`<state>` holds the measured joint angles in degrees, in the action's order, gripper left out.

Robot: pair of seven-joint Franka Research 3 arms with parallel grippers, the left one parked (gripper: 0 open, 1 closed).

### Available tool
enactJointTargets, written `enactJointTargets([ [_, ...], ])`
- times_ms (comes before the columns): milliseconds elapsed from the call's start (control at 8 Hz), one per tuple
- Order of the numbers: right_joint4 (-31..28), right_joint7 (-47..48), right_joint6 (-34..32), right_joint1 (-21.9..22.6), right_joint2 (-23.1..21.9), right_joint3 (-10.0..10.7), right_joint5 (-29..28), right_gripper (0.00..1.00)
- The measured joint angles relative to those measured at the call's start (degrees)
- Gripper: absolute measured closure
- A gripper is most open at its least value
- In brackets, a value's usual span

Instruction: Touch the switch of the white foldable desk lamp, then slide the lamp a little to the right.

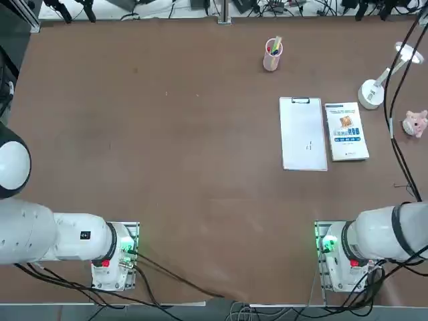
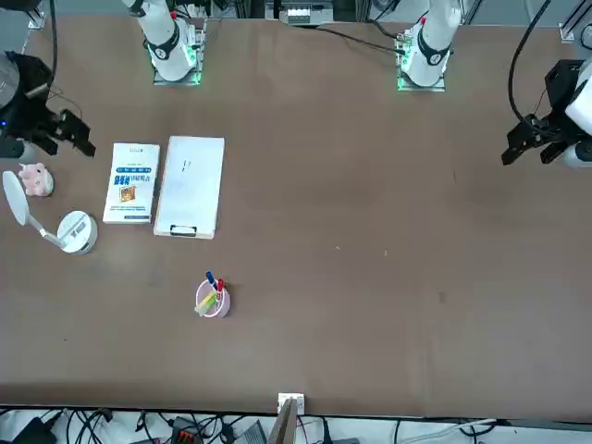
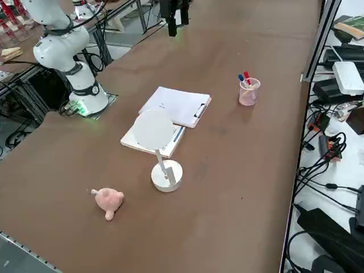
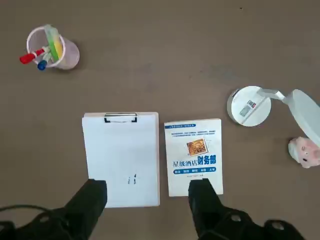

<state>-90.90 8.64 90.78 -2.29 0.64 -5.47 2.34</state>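
Observation:
The white foldable desk lamp [image 1: 371,92] stands at the far right of the table, its disc base [image 4: 248,106] flat on the wood and its flat head [image 3: 152,129] raised on the thin angled arm. I cannot make out its switch. My right gripper [image 4: 147,192] hangs high above the table, open with nothing between its fingers [image 4: 202,197], over the clipboard and the book. In the front view the right gripper [image 2: 72,139] is above and beside the lamp [image 2: 77,231], apart from it.
A white clipboard [image 1: 303,134] and a blue-and-white book [image 1: 346,131] lie side by side just left of the lamp. A pink pig toy [image 1: 415,123] sits close to the lamp near the table's right edge. A pink pen cup [image 1: 273,55] stands farther back.

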Motion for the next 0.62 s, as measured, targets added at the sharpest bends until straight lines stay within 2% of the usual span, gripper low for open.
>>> enactJointTargets([
  [625,0.8,4.1,-0.1,1.1,0.1,1.2,-1.7,0.0],
])
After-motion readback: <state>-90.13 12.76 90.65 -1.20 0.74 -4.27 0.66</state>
